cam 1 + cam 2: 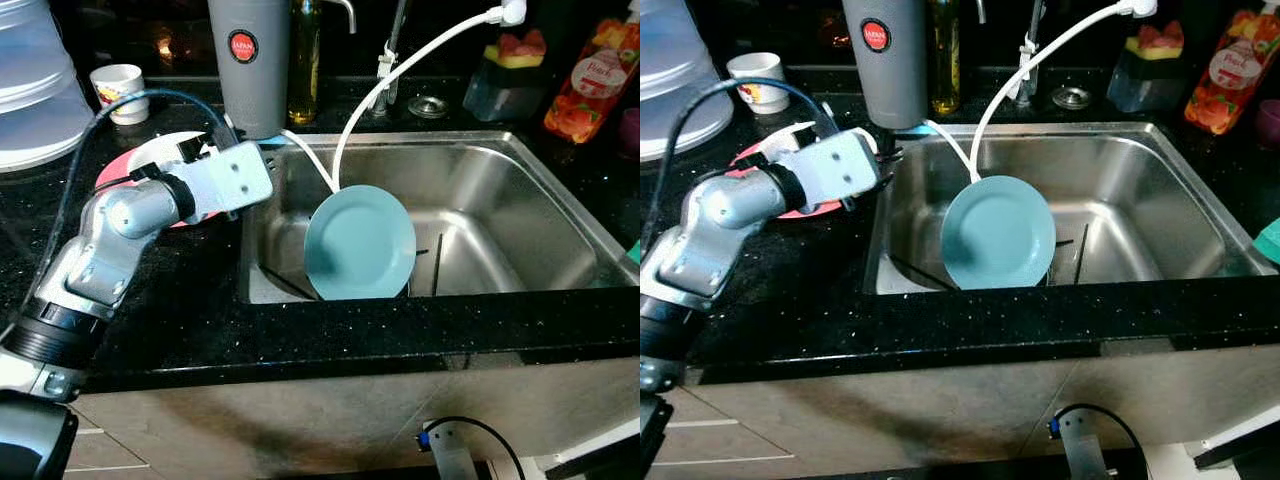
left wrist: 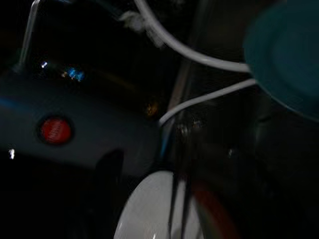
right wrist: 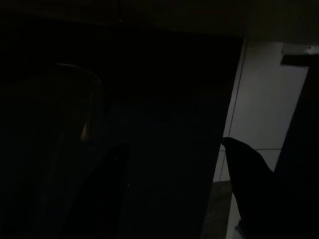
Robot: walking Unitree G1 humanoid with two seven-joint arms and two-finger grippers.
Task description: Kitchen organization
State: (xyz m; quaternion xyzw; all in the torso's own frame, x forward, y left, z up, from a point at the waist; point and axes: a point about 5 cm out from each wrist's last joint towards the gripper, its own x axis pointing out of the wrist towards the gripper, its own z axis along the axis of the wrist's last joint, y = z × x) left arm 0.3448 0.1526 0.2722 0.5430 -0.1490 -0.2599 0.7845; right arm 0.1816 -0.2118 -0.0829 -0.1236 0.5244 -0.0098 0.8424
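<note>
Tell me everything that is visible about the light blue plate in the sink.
The light blue plate is round, plain, smooth and slightly glossy, with a shallow raised rim; it looks like plastic or glazed ceramic. It stands nearly on edge inside the steel sink, at the front left, with its face turned toward the camera. Its lower edge is visible close to the sink's front rim. A white hose runs down behind its upper left edge; contact cannot be judged. It looks clean and unbroken.

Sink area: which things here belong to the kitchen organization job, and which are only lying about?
Job: left gripper over the pink-rimmed plate; teal plate leaning in the sink.
Lying about: grey bottle, small cup, white hose.
</note>
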